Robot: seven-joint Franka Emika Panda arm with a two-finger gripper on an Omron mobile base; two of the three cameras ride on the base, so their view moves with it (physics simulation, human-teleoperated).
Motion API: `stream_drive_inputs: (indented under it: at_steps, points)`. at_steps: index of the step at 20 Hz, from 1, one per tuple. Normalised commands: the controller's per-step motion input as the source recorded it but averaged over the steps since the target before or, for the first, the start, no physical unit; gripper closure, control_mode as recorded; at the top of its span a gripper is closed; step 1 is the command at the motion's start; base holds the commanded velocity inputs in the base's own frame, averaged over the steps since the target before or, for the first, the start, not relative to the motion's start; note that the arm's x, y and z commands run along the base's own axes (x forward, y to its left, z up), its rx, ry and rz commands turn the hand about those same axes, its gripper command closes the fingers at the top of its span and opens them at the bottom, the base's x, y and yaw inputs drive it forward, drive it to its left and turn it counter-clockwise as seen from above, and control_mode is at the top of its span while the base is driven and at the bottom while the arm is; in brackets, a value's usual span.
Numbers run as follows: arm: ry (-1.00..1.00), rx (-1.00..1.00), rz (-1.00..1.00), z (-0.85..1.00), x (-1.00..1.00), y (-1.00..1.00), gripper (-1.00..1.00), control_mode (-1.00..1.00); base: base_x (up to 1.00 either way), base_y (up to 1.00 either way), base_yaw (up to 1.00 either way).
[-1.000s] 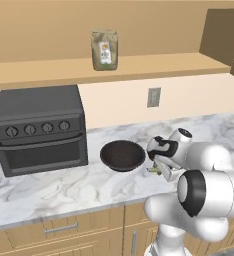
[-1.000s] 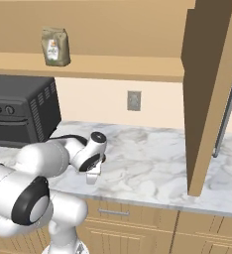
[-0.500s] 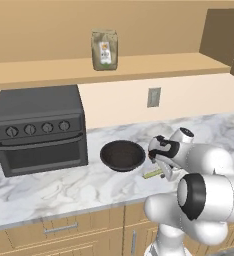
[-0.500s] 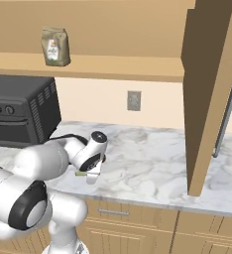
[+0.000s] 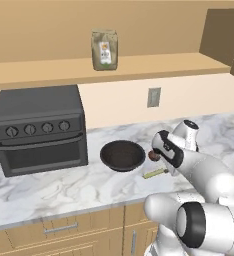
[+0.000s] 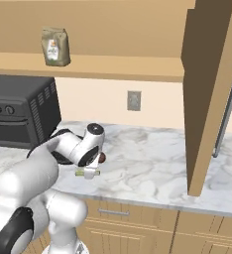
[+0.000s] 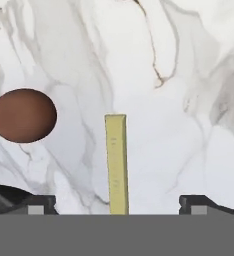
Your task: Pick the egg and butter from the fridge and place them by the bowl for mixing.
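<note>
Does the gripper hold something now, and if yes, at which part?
Nothing is held. The gripper is open, and the butter lies flat on the counter between its fingertips, beside the egg.

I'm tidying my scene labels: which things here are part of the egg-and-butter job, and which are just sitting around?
Part of the job:
- butter, lying on the counter
- egg, beside it
- bowl
- gripper, open over the butter

Just sitting around:
- oven
- bag on the shelf
- wall outlet
</note>
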Motion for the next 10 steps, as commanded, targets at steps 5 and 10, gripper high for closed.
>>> stream_drive_inputs:
  at_steps: [5, 10]
  points:
    - [-0.18, -0.23, 0.02, 0.47, -0.42, 0.06, -1.0, -1.0, 0.0, 0.0, 0.0]
    - [-0.38, -0.35, 0.22, 0.4, -0.59, 0.07, -1.0, -1.0, 0.0, 0.0, 0.0]
